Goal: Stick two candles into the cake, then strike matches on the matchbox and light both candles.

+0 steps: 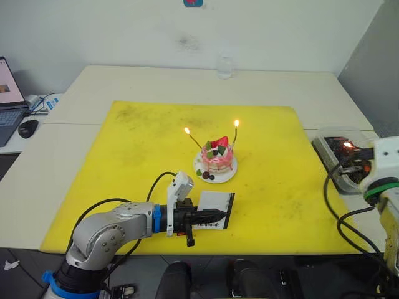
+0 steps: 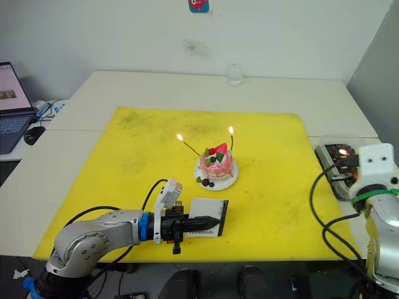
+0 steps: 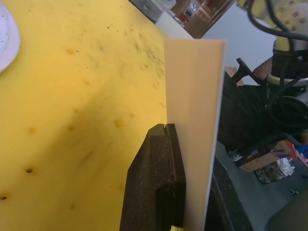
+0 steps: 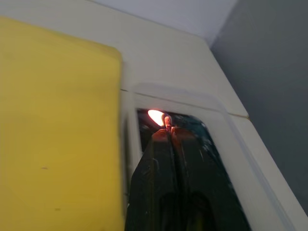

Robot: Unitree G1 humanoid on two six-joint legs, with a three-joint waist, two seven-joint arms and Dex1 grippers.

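Both candles [image 1: 194, 137] stand in the cake [image 1: 217, 157], one leaning toward our left, one nearly upright on the right side, and each carries a small flame at its tip. We judge the sticking and lighting steps done; what remains looks like tidying only

The cake sits on its white plate [image 1: 203, 175] near the middle of the yellow mat [image 1: 137, 162]

Left gripper [image 1: 209, 216] lies low at the near edge of the mat, jaws pressed on the matchbox [image 1: 217, 202], which it pinches by one edge. In the left wrist view the box stands on edge against the black finger. The box is just in front of the plate, near but apart

Right gripper [image 4: 168, 126] is out past the mat's right edge, over a clear plastic tray [image 1: 324, 140] with a dark inside. Its jaws are closed on a match [image 4: 167, 120], burnt short, the flame right at the fingertips. We judge this the one live concern: the match needs dropping or putting out in the tray before it reaches the pads

Around:
- a glass [image 1: 225, 66] at the far edge of the surface [image 1: 156, 81], well apart from everything
- a laptop [image 1: 9, 103] and a mouse [image 1: 28, 128] on a neighbouring desk to our left
- black cables looping by both arms

Nothing stands between the grippers and the cake; the lit candles themselves are what to keep clear of
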